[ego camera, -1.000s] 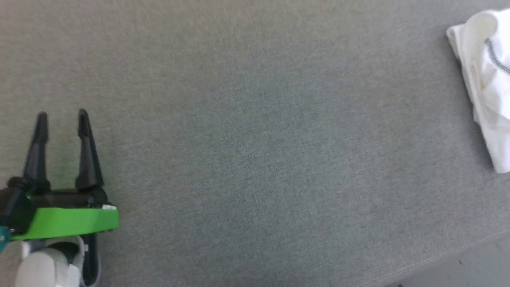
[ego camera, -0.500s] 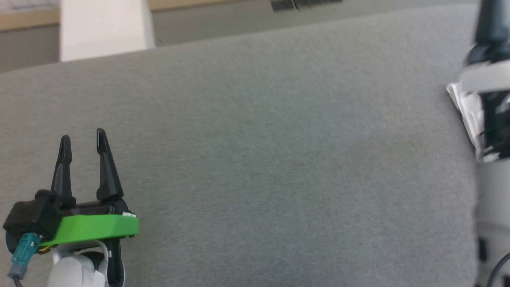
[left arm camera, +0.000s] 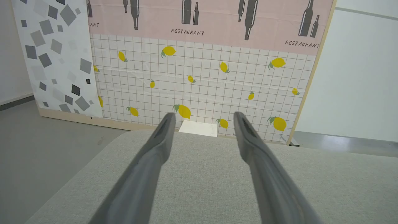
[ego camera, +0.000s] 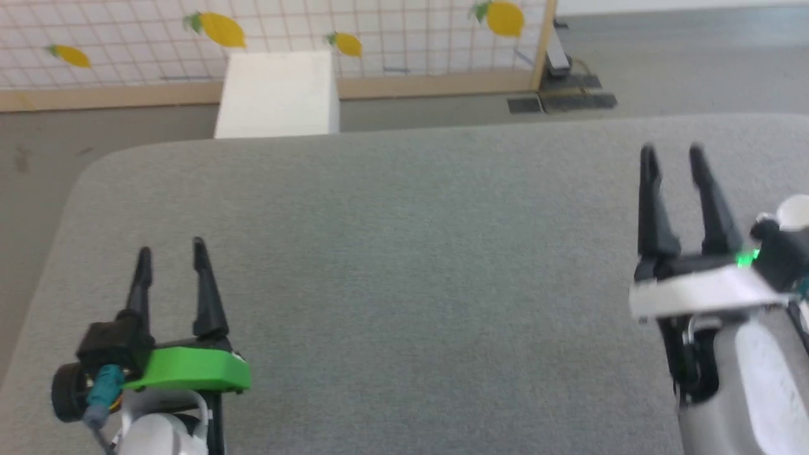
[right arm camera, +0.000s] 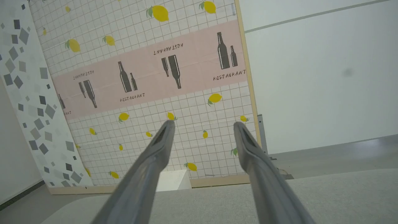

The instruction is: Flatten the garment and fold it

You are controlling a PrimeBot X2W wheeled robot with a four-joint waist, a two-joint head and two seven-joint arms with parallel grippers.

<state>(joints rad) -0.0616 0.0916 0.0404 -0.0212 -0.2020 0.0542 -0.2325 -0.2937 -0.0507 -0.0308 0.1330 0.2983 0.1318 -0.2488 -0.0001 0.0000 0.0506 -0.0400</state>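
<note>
Over the grey padded surface the head camera had lifted; left gripper and right gripper hung parted and empty, while the garment, earlier well right of the left gripper, could not be located, leaving flattening unstarted.

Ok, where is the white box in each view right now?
Head view: white box at top, left of centre, beyond the grey surface.
Left wrist view: white box near centre, just past the surface's far edge.
Right wrist view: white box low, left of centre.
Shared landmark: the lemon-print panel behind it.
</note>
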